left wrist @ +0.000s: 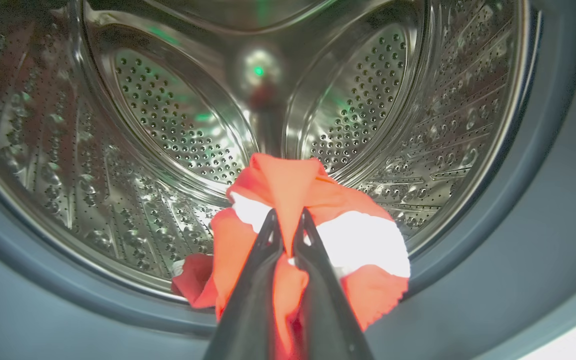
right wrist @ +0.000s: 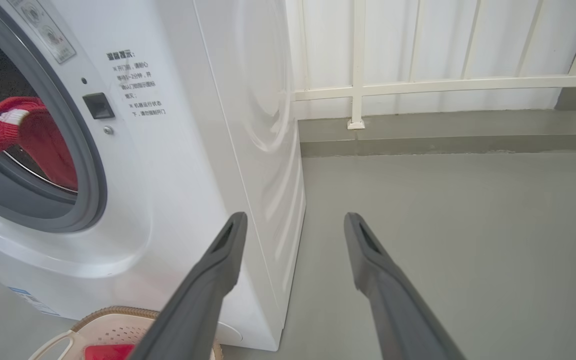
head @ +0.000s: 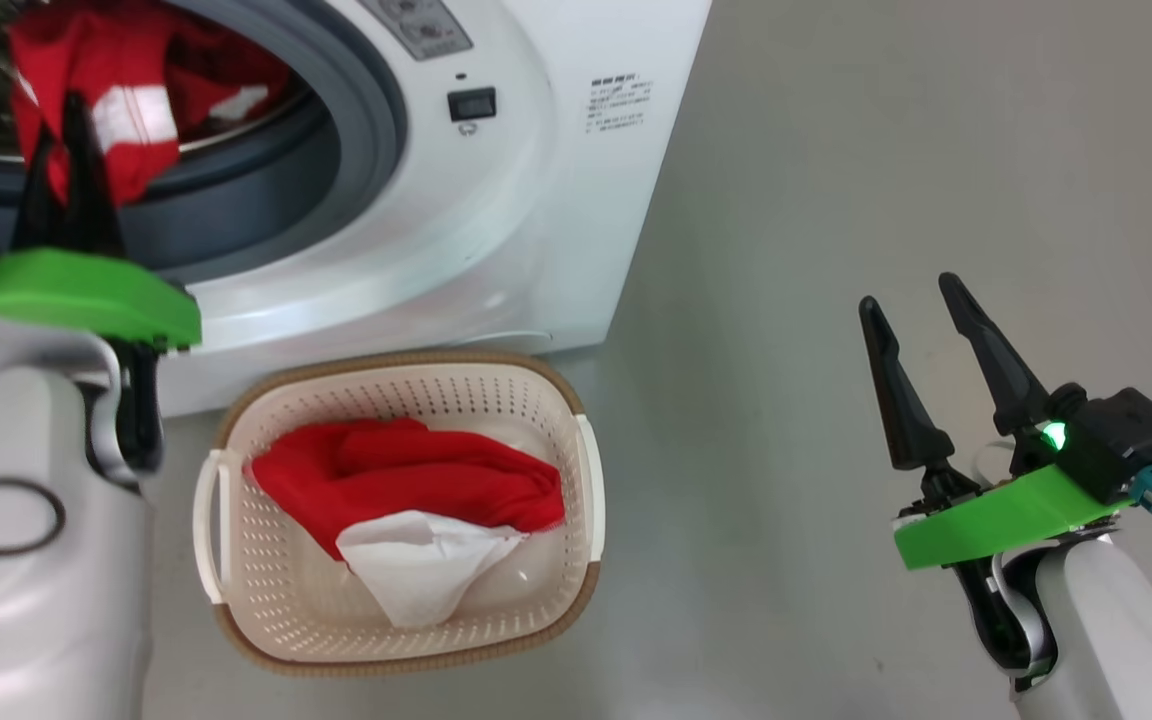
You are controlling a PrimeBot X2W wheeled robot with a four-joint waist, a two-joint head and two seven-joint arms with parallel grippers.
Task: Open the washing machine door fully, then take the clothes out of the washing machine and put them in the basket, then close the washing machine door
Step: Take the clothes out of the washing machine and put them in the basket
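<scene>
Red garment (left wrist: 288, 182) is pinched in the left gripper's (left wrist: 288, 216) closed jaws at the drum mouth. It is a thin fold, so it may slip or snag on the grey rubber ring (left wrist: 543, 225) just below; the basket (head: 396, 362) sits lower still, holding another garment (head: 416, 470); the right gripper (head: 908, 290) gapes wide, well aside. The cloth's hanging end is in view around the fingers.

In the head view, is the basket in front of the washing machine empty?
No: a red garment lies bunched inside the basket, covering much of its bottom.
</scene>
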